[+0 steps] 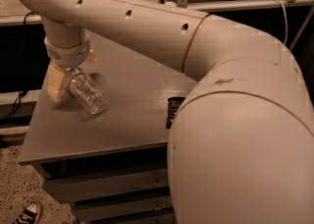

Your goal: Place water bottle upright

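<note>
The water bottle (89,95) is clear ribbed plastic. It lies tilted over the left part of the grey table (122,120), base pointing down and to the right, neck up under my wrist. My gripper (73,73) hangs from the cream arm at the upper left and is closing around the bottle's neck end. One cream finger (56,82) shows to the left of the bottle. The cap and label are hidden by the gripper. Whether the base touches the tabletop I cannot tell.
A small dark packet (172,110) lies right of the table's middle, half hidden by my arm's big elbow (235,139), which fills the right of the view. Drawers (113,188) sit under the tabletop. A shoe (27,213) is on the floor at the bottom left.
</note>
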{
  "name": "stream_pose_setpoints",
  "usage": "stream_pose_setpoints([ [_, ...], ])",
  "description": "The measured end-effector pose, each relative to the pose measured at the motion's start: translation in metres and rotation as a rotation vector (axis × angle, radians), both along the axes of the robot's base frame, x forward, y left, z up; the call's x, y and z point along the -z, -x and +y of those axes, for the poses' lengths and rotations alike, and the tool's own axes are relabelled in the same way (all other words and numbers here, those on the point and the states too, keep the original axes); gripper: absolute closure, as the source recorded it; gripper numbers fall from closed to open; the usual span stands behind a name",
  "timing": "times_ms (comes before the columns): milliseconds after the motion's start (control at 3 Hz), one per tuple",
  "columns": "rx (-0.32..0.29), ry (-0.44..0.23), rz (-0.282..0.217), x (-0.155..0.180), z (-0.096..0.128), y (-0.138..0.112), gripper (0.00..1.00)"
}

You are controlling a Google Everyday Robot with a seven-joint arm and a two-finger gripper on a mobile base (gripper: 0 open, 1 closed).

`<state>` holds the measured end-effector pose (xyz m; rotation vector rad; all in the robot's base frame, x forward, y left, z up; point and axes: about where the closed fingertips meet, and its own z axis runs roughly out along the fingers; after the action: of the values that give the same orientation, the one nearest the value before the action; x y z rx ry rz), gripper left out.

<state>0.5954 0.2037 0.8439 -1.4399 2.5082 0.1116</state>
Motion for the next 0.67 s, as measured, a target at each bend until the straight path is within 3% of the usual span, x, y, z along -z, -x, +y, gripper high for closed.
stream_pose_setpoints([
  [667, 0.056, 0.016, -0.02, -0.017, 0.009, -0.022, 0.63],
])
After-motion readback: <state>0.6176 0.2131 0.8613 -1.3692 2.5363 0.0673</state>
